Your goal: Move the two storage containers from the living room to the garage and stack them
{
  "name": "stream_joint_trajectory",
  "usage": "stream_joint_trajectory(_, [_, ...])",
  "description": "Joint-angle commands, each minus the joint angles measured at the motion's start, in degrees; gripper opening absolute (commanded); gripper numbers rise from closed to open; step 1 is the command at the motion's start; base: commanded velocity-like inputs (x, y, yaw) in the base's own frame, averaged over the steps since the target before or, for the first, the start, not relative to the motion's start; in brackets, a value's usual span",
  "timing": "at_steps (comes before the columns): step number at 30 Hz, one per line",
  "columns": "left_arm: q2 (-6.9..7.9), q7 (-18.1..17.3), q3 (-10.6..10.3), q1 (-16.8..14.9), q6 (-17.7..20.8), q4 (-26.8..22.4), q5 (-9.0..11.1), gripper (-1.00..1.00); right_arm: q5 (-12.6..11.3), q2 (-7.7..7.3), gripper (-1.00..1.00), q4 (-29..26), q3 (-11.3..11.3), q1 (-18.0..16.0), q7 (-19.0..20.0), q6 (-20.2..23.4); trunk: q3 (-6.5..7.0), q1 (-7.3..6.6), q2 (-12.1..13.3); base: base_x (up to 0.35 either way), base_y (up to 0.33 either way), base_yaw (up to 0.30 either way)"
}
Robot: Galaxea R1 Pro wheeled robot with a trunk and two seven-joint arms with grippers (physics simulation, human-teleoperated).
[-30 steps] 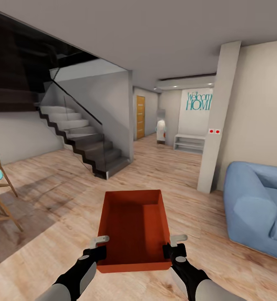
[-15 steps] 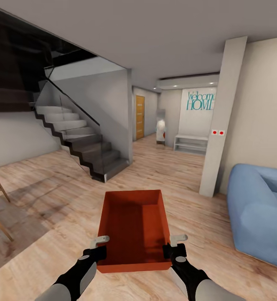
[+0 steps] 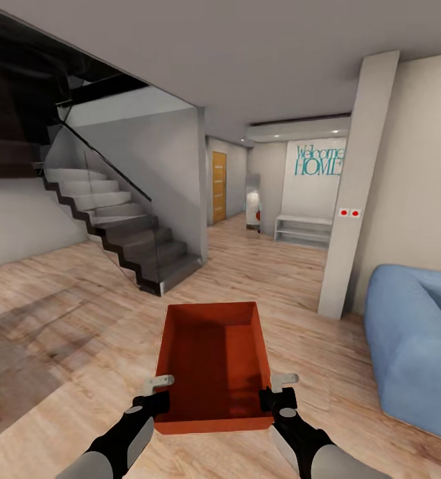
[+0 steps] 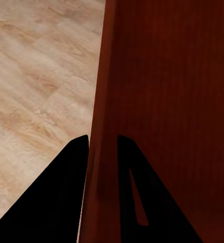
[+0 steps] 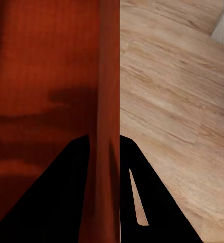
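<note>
Bin (image 3: 213, 362) held off the wood floor (image 3: 80, 346), level, open side up, directly in front of the trunk, between both arms. Empty inside.

Left gripper (image 3: 159, 392): fingers pinch the bin's left wall near the near corner; left wrist view shows one dark finger (image 4: 66, 192) outside the wall (image 4: 99, 126) and the other inside, both touching it.

Right gripper (image 3: 279, 391): same grip on the bin's right wall; right wrist view shows the wall (image 5: 108, 101) clamped between two dark fingers (image 5: 142, 192).

Relative to the bin: staircase (image 3: 124, 233) ahead to the left, white pillar (image 3: 353, 199) ahead to the right, blue sofa (image 3: 413, 346) to the right. Beyond the bin, a hallway with an orange door (image 3: 219, 187) and a "Welcome HOME" wall sign (image 3: 318, 161).
</note>
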Motion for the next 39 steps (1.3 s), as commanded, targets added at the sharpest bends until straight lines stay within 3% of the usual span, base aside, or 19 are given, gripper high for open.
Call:
stream_joint_trajectory(1, [0.08, 2.3, -0.5, 0.0, 0.3, 0.2, 0.4, -1.0, 0.6, -0.01, -1.0, -0.2, -1.0, -0.1, -0.5, -0.4, -0.07, 0.04, 0.0, 0.323, 0.0, -0.242])
stream_joint_trajectory(18, [0.07, 2.3, -0.6, 0.0, 0.2, 0.1, 0.4, -1.0, 0.5, -0.01, -1.0, -0.2, -1.0, -0.1, -0.5, -0.3, -0.07, 0.04, 0.0, 0.323, 0.0, -0.261])
stream_joint_trajectory(29, [0.04, 2.8, -0.4, 0.0, 0.3, 0.2, 0.4, -1.0, 0.6, -0.01, -1.0, -0.2, -1.0, -0.1, -0.4, -0.4, -0.07, 0.04, 0.0, 0.324, 0.0, -0.019])
stream_joint_trajectory(39, [1.03, 2.9, -0.2, 0.0, 0.2, 0.3, 0.4, -1.0, 0.6, 0.01, -1.0, -0.2, -1.0, -0.1, -0.5, -0.4, -0.07, 0.04, 0.0, 0.324, 0.0, 0.0])
